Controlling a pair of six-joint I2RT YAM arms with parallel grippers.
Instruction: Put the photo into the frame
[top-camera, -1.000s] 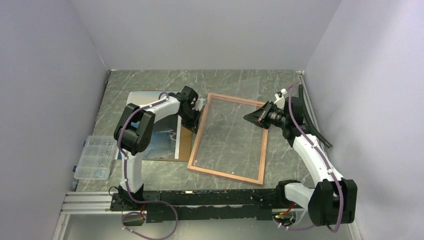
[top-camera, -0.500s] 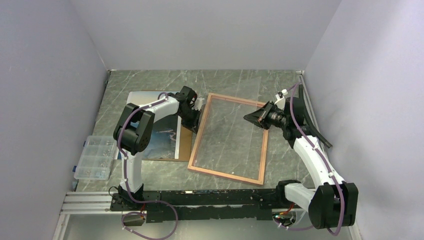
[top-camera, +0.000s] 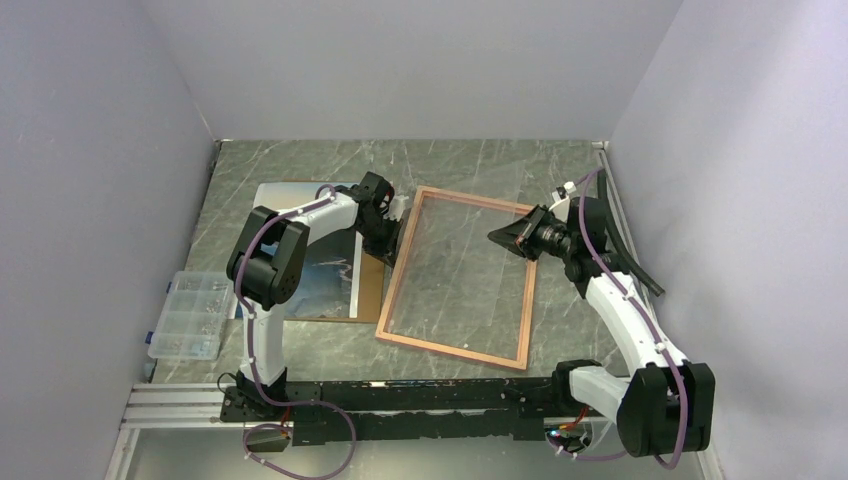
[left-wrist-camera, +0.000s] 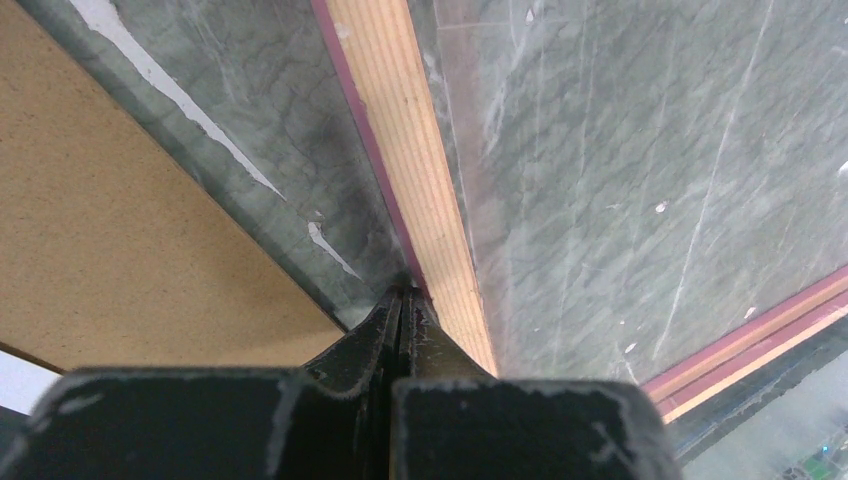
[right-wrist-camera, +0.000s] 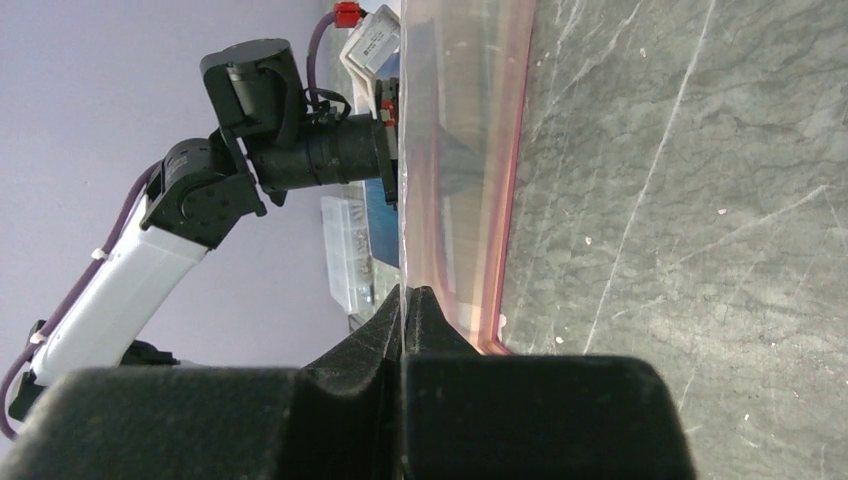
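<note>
looking close, r wrist cam shows right gripper (right-wrist-camera: 404, 298) fingers pinching the clear pane (right-wrist-camera: 450, 200) edge, raised over the frame (right-wrist-camera: 504, 230). l wrist cam: left gripper (left-wrist-camera: 402, 300) fingers pressed together, tips touching frame's left rail. top cam only: photo (top-camera: 333, 275) lies left of frame on backing board (top-camera: 371, 290).

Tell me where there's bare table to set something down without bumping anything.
Bare table runs along the back wall, beyond the frame. A thinner strip lies between the frame's near edge and the arms' rail. The left side is crowded: photo, backing board, parts box and left arm.
</note>
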